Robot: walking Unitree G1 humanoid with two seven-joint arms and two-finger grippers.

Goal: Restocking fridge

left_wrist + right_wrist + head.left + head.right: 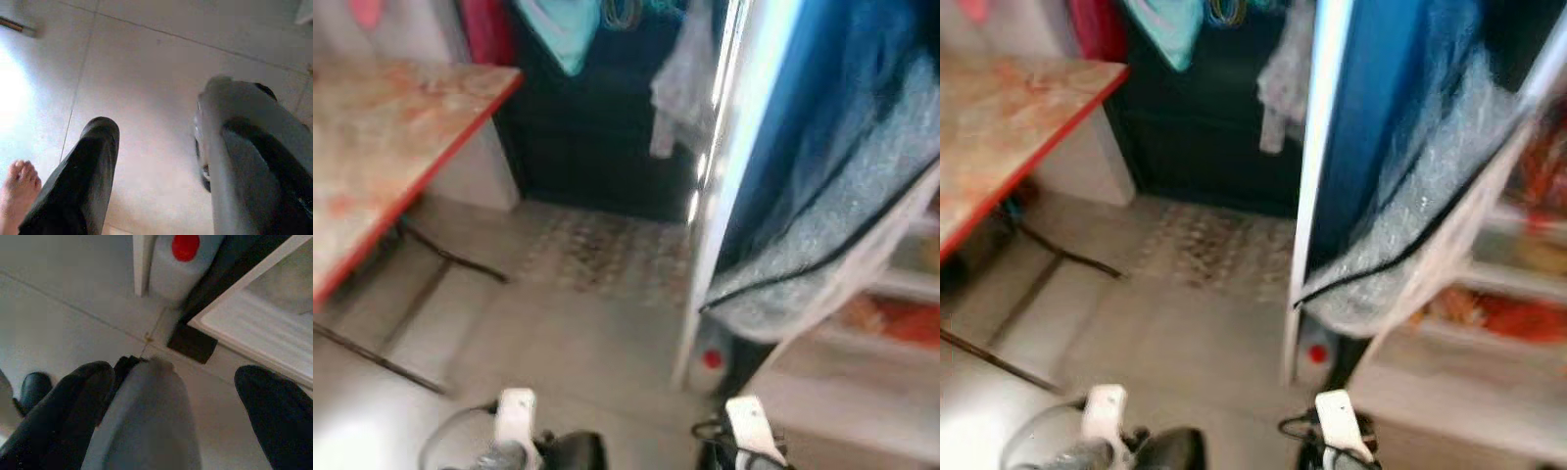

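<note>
The fridge stands open at the right, its blue side wall draped in grey bubble wrap [842, 225]. Inside are white shelves [901, 284] holding orange packets [901, 323]. Both arms [516, 416] [749, 421] hang low at my sides. In the left wrist view, my left gripper [176, 132] is open over the bare tiled floor, holding nothing. My right gripper [176, 377] is also open and empty, hanging near the fridge's bottom edge [254, 318].
A white jug with a red cap [183, 254] stands on the floor at the foot of the fridge's side wall. A red-edged table [391, 147] is at the left, with clothes [675, 88] hanging at the back. A person's bare foot [17, 191] is near my left side.
</note>
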